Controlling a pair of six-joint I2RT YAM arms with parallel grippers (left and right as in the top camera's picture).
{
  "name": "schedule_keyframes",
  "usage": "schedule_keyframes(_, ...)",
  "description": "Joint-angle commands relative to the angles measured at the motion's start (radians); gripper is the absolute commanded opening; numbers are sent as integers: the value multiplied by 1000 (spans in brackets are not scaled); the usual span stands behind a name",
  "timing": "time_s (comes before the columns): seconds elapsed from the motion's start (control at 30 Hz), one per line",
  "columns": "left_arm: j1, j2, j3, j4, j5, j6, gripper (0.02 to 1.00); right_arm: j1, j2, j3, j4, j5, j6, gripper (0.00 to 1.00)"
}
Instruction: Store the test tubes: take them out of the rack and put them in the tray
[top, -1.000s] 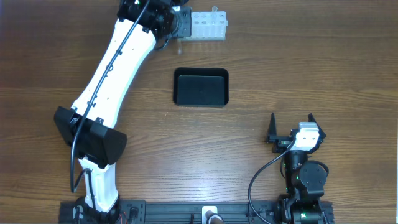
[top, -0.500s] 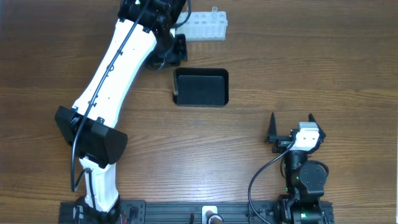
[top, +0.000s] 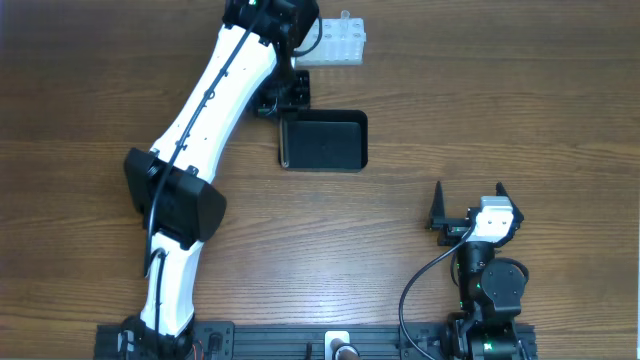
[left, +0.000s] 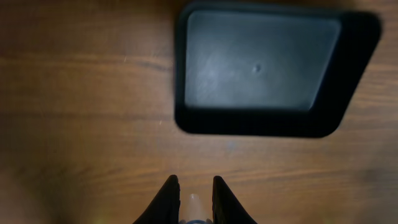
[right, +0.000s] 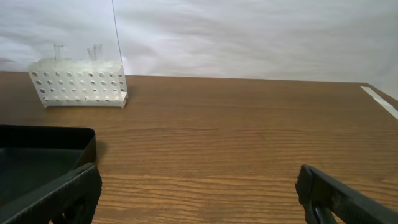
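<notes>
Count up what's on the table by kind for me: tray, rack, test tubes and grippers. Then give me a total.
Black tray: 1
White rack: 1
Test tubes: 4 that I can make out, 3 standing in the rack and 1 held in the left gripper
Grippers: 2, the left gripper and the right gripper
Total: 8

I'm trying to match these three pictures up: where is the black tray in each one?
Top view: the tray lies just above the centre.
Left wrist view: the tray lies beyond the left gripper, which holds a test tube.
Right wrist view: its corner sits nearer than the rack.
Shared landmark: the white rack, beyond the tray in top and right wrist views.
</notes>
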Motion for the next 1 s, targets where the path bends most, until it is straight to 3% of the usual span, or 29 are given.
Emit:
schedule_keyframes(0.03, 0, 57, 55, -4, 7, 19, 40, 6, -9, -5, -4, -6, 3, 991)
schedule_keyframes(1.0, 21, 315, 159, 94, 6, 46, 38, 6, -9, -5, -4, -5, 3, 993)
